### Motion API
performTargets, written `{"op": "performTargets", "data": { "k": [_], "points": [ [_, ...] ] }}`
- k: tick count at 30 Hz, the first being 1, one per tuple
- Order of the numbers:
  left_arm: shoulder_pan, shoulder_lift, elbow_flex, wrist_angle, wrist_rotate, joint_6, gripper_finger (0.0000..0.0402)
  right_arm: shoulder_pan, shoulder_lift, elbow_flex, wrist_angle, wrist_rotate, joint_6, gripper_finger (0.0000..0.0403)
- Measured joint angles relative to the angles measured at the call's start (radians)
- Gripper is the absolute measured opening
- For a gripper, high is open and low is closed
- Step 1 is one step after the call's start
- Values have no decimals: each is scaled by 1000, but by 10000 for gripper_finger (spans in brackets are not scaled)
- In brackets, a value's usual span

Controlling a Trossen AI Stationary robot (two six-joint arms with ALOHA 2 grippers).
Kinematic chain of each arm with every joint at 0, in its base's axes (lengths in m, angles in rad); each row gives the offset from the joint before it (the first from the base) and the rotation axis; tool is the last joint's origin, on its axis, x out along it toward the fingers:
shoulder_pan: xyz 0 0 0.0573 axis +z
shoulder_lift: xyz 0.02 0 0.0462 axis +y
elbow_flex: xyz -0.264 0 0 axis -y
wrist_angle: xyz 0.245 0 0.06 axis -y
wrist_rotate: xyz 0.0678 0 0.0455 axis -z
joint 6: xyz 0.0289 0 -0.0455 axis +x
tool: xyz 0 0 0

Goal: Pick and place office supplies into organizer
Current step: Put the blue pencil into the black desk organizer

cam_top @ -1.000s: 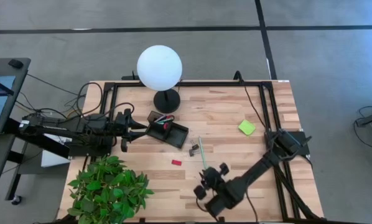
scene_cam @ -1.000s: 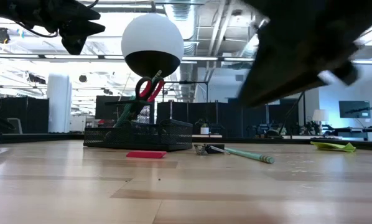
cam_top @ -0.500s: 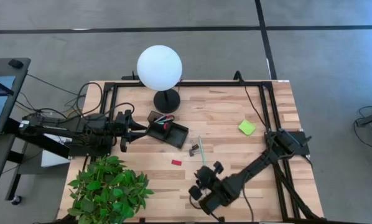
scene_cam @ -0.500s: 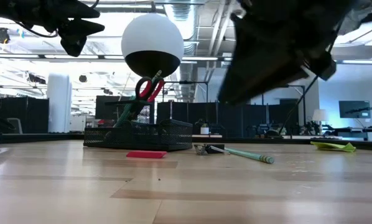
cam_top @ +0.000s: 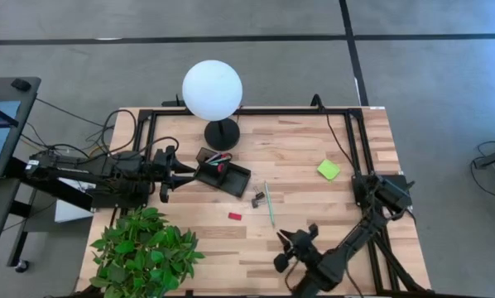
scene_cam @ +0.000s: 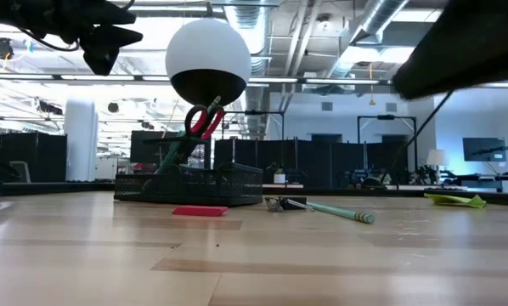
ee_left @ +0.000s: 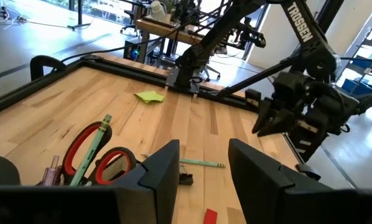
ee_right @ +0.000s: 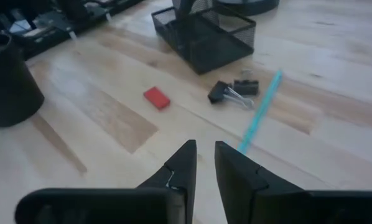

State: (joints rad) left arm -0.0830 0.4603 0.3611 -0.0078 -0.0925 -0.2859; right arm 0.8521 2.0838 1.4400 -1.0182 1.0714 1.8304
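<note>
The black mesh organizer (cam_top: 235, 177) (ee_right: 204, 34) stands on the table's left half. Red-handled scissors (ee_left: 93, 155) (scene_cam: 201, 119) and pens stand in it, leaning on its wall. My left gripper (cam_top: 181, 171) (ee_left: 201, 155) hovers open at the organizer's left end, holding nothing. On the wood lie a small red block (cam_top: 234, 216) (ee_right: 156, 98), black clips (cam_top: 257, 198) (ee_right: 232, 90) and a light-green pen (cam_top: 269, 204) (ee_right: 260, 109). The lime sticky-note pad (cam_top: 329, 169) lies farther right. My right gripper (cam_top: 293, 242) (ee_right: 204, 149) hangs near the near edge, fingers a narrow gap apart, empty.
A lamp with a white globe (cam_top: 212, 89) stands behind the organizer. A leafy plant (cam_top: 144, 248) fills the near left corner, and its dark pot (ee_right: 9, 87) shows in the right wrist view. A black frame rail (cam_top: 351, 141) runs along the far and right sides.
My right arm has swung toward the table's right and near edge, turning about as it went. Its dark bulk has risen almost out of the low view. The left arm and all the supplies have stayed put.
</note>
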Motion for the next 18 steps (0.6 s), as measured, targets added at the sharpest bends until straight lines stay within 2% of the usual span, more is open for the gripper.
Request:
{"op": "performTargets", "data": {
  "k": [4,13,18],
  "points": [
    [0,0,0,-4,0,0,132,-39,14,-37,146,8,-97,50],
    [0,0,0,-10,0,14,132,-113,15,-87,179,0,-117,53],
    [0,0,0,-27,-1,13,132,-171,15,-87,201,-91,-205,70]
  ]
}}
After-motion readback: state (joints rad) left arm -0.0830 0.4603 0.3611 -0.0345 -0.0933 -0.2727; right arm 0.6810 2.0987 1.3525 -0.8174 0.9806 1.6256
